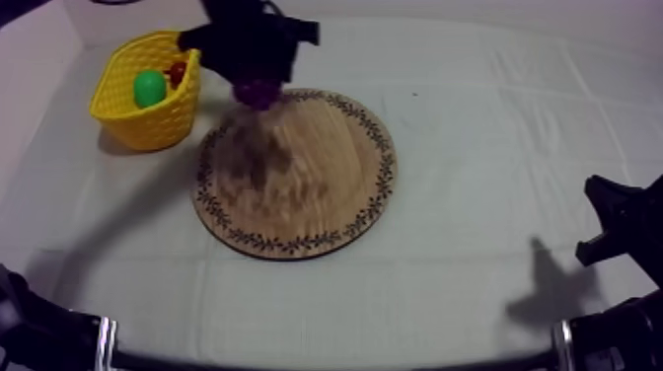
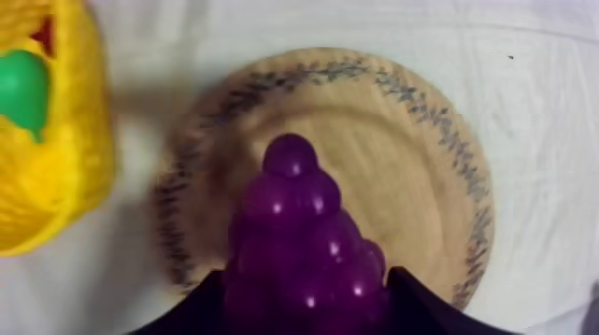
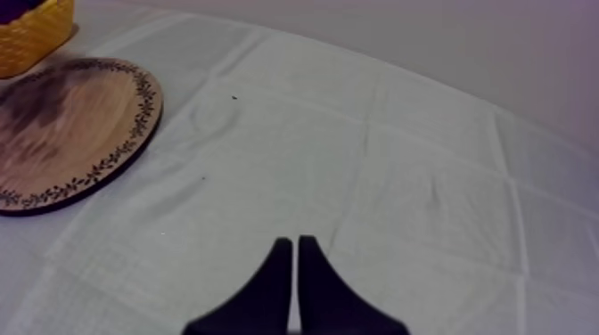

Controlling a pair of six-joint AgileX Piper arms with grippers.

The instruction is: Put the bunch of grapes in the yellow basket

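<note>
**Cloth-covered surface (image 1: 493,118), left jaws loaded**

Gripped in the left jaws, the bunch of grapes (image 2: 303,241) hangs over the far edge of the wooden board (image 1: 316,197), just beside the yellow basket (image 1: 123,109). Inside the basket lie a green pear (image 1: 149,88) and a small red fruit (image 1: 177,72). Over bare cloth, well apart from the board, the right jaws are pressed together on nothing.

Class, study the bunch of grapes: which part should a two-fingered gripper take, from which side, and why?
Take the bunch of grapes by its broad end, from above, as the left gripper does: its jaws are shut across the widest part, where bumps likely give purchase. The single-grape tip would probably slip.
</note>
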